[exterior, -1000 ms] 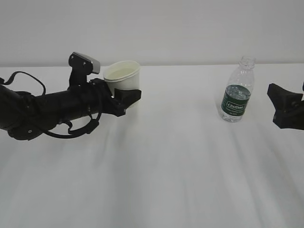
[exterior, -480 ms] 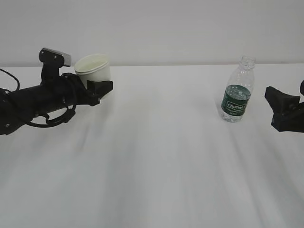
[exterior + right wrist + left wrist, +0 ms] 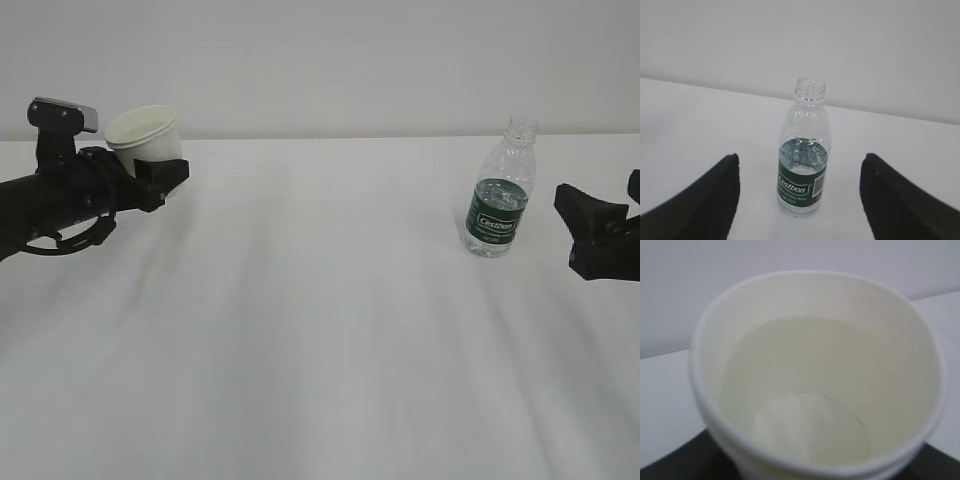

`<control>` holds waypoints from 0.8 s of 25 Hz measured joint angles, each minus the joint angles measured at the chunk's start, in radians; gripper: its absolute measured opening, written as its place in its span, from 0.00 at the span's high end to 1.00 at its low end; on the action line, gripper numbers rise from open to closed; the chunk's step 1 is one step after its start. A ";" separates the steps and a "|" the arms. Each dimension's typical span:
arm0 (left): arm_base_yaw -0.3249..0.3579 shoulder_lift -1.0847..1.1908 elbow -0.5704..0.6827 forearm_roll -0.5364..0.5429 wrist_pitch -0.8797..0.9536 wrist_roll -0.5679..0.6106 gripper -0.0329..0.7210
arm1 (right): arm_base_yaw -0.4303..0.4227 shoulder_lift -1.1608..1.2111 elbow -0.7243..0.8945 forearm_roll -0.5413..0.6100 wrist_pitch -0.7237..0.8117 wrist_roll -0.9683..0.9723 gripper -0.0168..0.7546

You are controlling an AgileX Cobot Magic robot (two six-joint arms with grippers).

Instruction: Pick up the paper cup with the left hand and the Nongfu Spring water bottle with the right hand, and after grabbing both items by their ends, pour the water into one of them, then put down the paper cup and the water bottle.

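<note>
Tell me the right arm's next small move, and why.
Probably ease the right pincer forward around the water bottle: the bottle stands upright, uncapped and centred between the open fingers, not yet touched, while the left pincer already holds the paper cup.

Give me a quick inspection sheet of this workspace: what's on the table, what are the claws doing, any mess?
Surface: white table, bare between the arms.
Paper cup: upright, gripped by the left claw, far left; inside pale, contents unclear.
Water bottle: standing upright, uncapped, green label, free of any grip.
Clutter: nothing seen.
Left claw: closed around the cup's lower part.
Right claw: open, empty, facing the bottle without touching it.
Cables: black loops hang under the left arm.
Surroundings: plain pale wall behind.
</note>
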 joint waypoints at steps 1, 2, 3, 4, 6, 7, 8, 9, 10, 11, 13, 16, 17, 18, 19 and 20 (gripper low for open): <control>0.009 0.000 0.000 0.000 0.000 0.000 0.36 | 0.000 0.000 0.000 -0.004 0.000 0.000 0.25; 0.017 0.000 0.000 0.000 0.000 0.000 0.36 | 0.000 0.000 0.000 -0.004 0.000 0.000 0.25; 0.026 0.000 0.000 0.000 0.000 0.000 0.36 | 0.000 0.000 0.000 -0.007 0.000 0.000 0.25; 0.033 0.000 0.000 0.000 0.000 0.000 0.36 | 0.000 0.000 0.000 -0.008 0.001 0.000 0.25; 0.046 0.000 0.000 -0.003 0.000 0.002 0.36 | 0.000 0.000 0.000 -0.011 0.001 0.000 0.25; 0.053 0.000 0.000 -0.008 0.000 0.002 0.36 | 0.000 0.000 0.000 -0.011 0.001 0.000 0.25; 0.061 0.000 0.000 -0.013 0.000 0.004 0.36 | 0.000 0.000 0.000 -0.011 0.001 0.000 0.25; 0.065 0.000 0.000 -0.022 0.000 0.008 0.36 | 0.000 0.000 0.000 -0.011 0.002 0.000 0.25; 0.068 0.000 0.000 -0.030 0.000 0.014 0.36 | 0.000 0.000 0.000 -0.011 0.005 0.000 0.25; 0.072 0.000 0.000 -0.040 0.000 0.020 0.36 | 0.000 0.000 0.000 -0.013 0.008 0.000 0.25; 0.076 0.002 0.000 -0.059 0.000 0.037 0.36 | 0.000 0.000 0.000 -0.016 0.016 0.000 0.25; 0.077 0.024 0.000 -0.091 -0.006 0.058 0.36 | 0.000 0.000 0.000 -0.019 0.019 0.000 0.25; 0.077 0.034 0.000 -0.097 -0.006 0.065 0.36 | 0.000 0.000 0.000 -0.020 0.021 0.000 0.25; 0.077 0.048 0.000 -0.106 -0.011 0.071 0.36 | 0.000 0.000 0.000 -0.022 0.023 0.000 0.25; 0.077 0.063 0.000 -0.116 -0.020 0.079 0.36 | 0.000 0.000 0.000 -0.022 0.023 0.000 0.25; 0.077 0.077 0.000 -0.130 -0.034 0.082 0.36 | 0.000 0.000 0.000 -0.024 0.023 0.000 0.25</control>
